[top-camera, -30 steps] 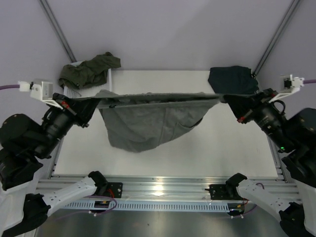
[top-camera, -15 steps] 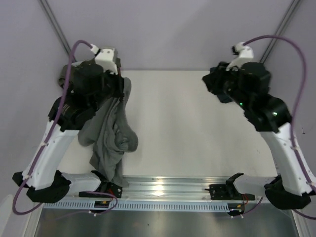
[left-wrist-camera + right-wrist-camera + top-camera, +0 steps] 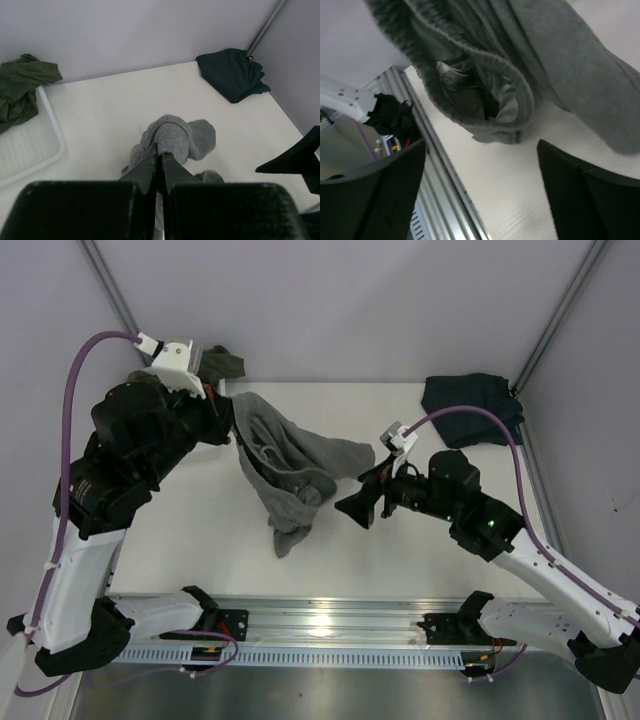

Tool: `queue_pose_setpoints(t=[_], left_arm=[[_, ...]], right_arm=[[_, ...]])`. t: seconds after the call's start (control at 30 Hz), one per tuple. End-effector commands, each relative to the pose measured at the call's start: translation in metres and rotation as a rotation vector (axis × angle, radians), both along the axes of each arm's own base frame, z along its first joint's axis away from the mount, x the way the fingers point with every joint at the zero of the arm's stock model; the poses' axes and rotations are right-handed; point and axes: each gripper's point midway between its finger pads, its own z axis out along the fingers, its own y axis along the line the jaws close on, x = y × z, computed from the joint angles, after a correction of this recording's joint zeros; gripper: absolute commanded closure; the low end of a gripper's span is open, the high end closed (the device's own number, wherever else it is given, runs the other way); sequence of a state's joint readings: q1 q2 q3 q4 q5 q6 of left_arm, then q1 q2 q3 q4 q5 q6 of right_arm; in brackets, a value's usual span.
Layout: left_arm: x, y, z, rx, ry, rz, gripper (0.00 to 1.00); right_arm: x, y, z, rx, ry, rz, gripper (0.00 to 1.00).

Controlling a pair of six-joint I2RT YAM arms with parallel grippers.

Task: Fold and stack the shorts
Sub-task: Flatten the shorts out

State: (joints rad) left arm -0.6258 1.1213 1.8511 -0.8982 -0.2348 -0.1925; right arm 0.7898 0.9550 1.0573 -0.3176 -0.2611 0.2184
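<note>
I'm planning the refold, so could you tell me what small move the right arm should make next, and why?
Probably ease the right gripper forward and close on the grey shorts. Its jaws are open and just short of the cloth, which hangs bunched from the shut left gripper, so a second hold seems needed to spread it.

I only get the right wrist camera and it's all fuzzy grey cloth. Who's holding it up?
Observer: The left pincer is. It is shut on a bunched bit of the grey shorts, and the rest hangs from it.
Operator: Where did the dark blue ones go?
Observer: The navy shorts lie at the far right corner of the table, away from both arms.
</note>
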Motion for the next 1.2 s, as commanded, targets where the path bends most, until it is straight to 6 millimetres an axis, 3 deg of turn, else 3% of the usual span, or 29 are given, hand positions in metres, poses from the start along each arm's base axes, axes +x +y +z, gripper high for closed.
queue_pose_setpoints(t=[0.0,0.13,0.43,0.47,0.53,0.6,0.7,0.83,1.03,1.13,1.17], left_arm=[[-0.006,-0.003,0.032,-0.063,-0.086,-0.037,1.00],[-0.008,-0.004,0.038,-0.066,-0.096,-0.050,1.00],[-0.014,-0.002,0.048,-0.079,-0.104,-0.062,1.00],[-0.014,-0.002,0.049,-0.081,-0.105,-0.060,1.00],[-0.016,-0.001,0.050,-0.085,-0.108,-0.061,1.00],[-0.016,-0.001,0.050,-0.088,-0.105,-0.059,1.00],[-0.017,-0.001,0.051,-0.091,-0.106,-0.064,1.00],[-0.018,-0.001,0.054,-0.096,-0.110,-0.065,1.00],[-0.017,-0.002,0.056,-0.098,-0.106,-0.063,1.00],[-0.017,-0.003,0.056,-0.098,-0.104,-0.068,1.00],[-0.016,-0.003,0.057,-0.098,-0.107,-0.066,1.00]], right_arm=[[-0.002,0.025,0.023,0.048,-0.217,0.105,0.01],[-0.011,0.043,0.025,0.023,-0.285,0.179,0.00],[-0.052,0.101,-0.017,-0.022,-0.235,0.322,0.00],[-0.064,0.111,-0.010,0.018,-0.253,0.336,0.00],[-0.069,0.122,-0.015,0.030,-0.239,0.337,0.01],[-0.073,0.133,-0.008,0.064,-0.247,0.321,0.01],[-0.074,0.152,-0.008,0.068,-0.258,0.296,0.01],[-0.058,0.170,-0.010,0.080,-0.263,0.232,0.01],[-0.032,0.169,-0.019,0.058,-0.270,0.070,0.01],[-0.027,0.162,-0.021,0.049,-0.272,0.015,0.14],[-0.026,0.159,-0.018,0.051,-0.279,0.010,0.24]])
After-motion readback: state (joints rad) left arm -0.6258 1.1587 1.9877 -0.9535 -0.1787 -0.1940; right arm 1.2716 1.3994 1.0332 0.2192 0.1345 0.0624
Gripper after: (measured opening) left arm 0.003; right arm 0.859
